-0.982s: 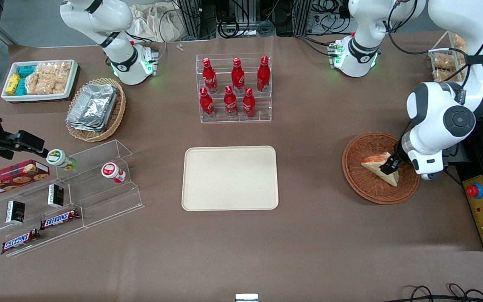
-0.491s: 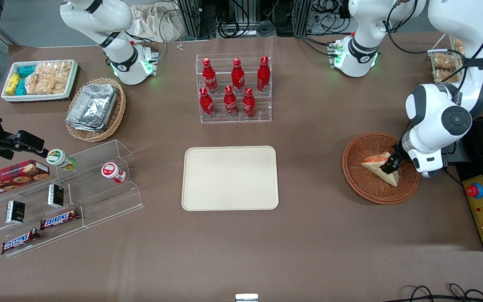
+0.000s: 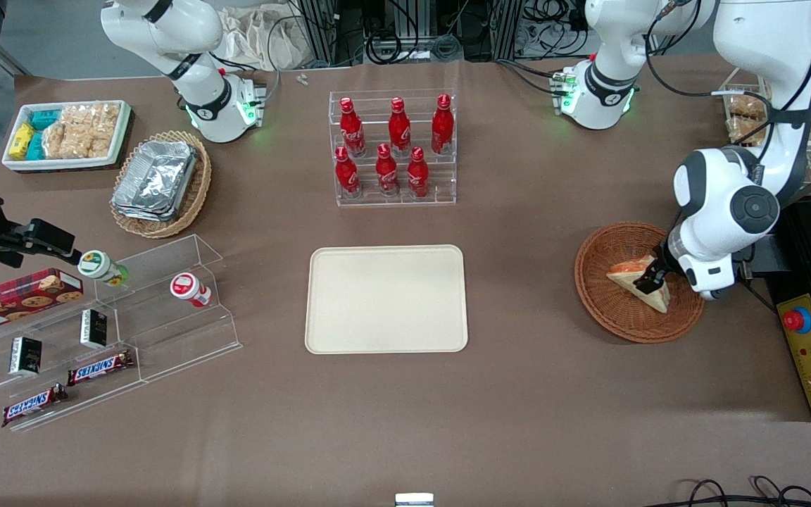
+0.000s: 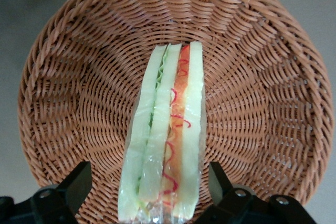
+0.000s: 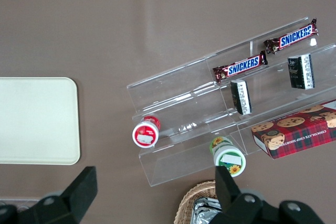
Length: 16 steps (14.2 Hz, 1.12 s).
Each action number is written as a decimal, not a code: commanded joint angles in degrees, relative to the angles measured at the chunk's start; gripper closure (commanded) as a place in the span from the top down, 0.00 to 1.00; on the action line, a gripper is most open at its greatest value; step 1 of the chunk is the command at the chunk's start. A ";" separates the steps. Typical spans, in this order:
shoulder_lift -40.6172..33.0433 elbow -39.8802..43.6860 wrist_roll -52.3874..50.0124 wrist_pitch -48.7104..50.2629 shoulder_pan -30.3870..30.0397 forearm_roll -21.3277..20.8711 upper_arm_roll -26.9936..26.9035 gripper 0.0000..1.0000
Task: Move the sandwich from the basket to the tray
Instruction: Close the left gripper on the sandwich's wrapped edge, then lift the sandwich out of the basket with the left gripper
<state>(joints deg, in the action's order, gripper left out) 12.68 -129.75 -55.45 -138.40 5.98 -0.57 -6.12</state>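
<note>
The sandwich is a wrapped triangular wedge with green and red-orange filling, lying in the round reddish-brown wicker basket toward the working arm's end of the table. My left gripper is above the basket, open, with one finger on each side of the sandwich's wide end. In the left wrist view the sandwich runs lengthwise between the black fingers, with a gap on each side, and the basket lies all round it. The beige tray lies bare at mid-table.
A black control box with a red button lies close beside the basket. A rack of red bottles stands farther from the camera than the tray. A stepped acrylic shelf with snacks, a tan basket of foil trays and a white snack bin lie toward the parked arm's end.
The working arm's elbow and wrist have shifted slightly toward the middle of the table. The gripper has edged a little along the sandwich. The sandwich has not moved.
</note>
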 commanded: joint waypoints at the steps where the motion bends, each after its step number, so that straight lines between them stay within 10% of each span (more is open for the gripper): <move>1: 1.03 -2.18 -2.03 -6.52 -0.62 -0.57 0.24 0.95; 6: 1.30 -2.00 -0.63 -6.62 -0.54 -1.28 0.24 0.00; 16: -4.24 13.43 11.05 21.12 -0.71 -1.45 0.06 0.00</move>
<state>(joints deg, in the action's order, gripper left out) 10.00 -121.78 -48.39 -124.89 5.60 -1.07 -5.99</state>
